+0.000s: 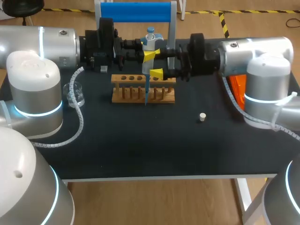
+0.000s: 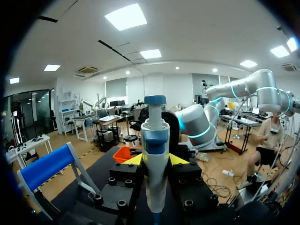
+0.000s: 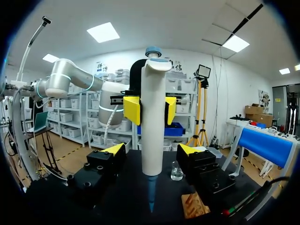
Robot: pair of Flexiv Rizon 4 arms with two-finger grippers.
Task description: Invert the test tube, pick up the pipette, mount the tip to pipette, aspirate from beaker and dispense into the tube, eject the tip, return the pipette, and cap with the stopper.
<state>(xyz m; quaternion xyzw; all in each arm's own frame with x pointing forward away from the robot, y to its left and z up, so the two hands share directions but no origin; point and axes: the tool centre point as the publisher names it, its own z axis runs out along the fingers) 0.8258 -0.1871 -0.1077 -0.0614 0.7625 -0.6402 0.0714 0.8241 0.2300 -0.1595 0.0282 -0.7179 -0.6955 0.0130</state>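
Left pincer [image 2: 155, 160] clenched on the pipette [image 3: 152, 140], gripping its body and holding it upright above the middle of the tabletop [image 1: 140, 140]. Right pincer [image 3: 151, 150] released, yellow tips set well apart either side of the barrel, touching nothing. Blue tip [image 1: 146, 96] mounted and pointing down at the wooden test tube rack [image 1: 126, 93]: probably a handover, the right pincer moving in to take the pipette from the left. Best done by keeping the pipette plumb, bringing the right fingers around the barrel, and closing them on it before the left lets go. Further out, beaker [image 1: 75, 95] near the left arm, stopper [image 1: 202, 117] lying alone toward the right. Clearance around the barrel plain only from the right wrist. Tip's place against the rack plain only from the head view, tube itself not made out. Plunger button close only from the left wrist.
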